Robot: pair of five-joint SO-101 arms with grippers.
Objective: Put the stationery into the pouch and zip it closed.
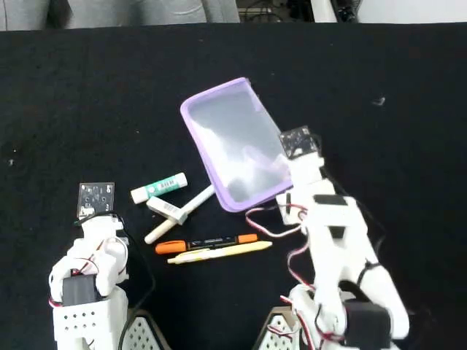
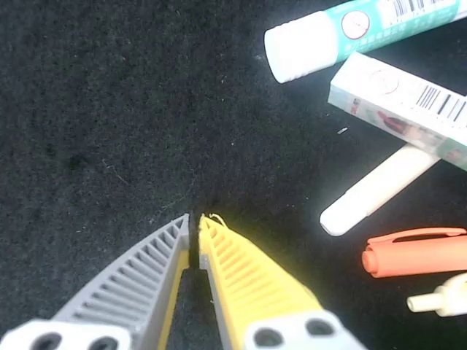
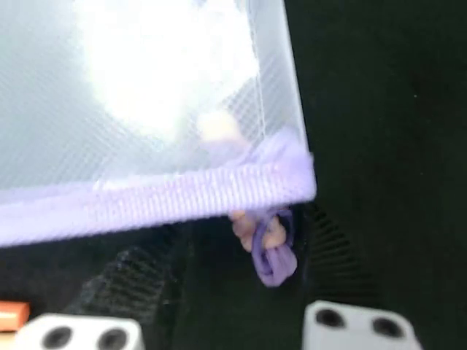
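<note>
pouch (image 3: 146, 109) corner within spread right claw (image 3: 237, 244)

Blk table (image 1: 73, 87): pouch (image 1: 233, 142), glue (image 1: 159, 187), pens (image 1: 208, 243).

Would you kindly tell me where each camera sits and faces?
High view: fixed overhead, facing down onto the black table; both white arms show.
Left wrist view: on that wrist, looking past the shut left gripper at the green-and-white glue stick.
Right wrist view: on that wrist, looking past the open right gripper at the clear purple-edged pouch.
High and right wrist views share the pouch.
</note>
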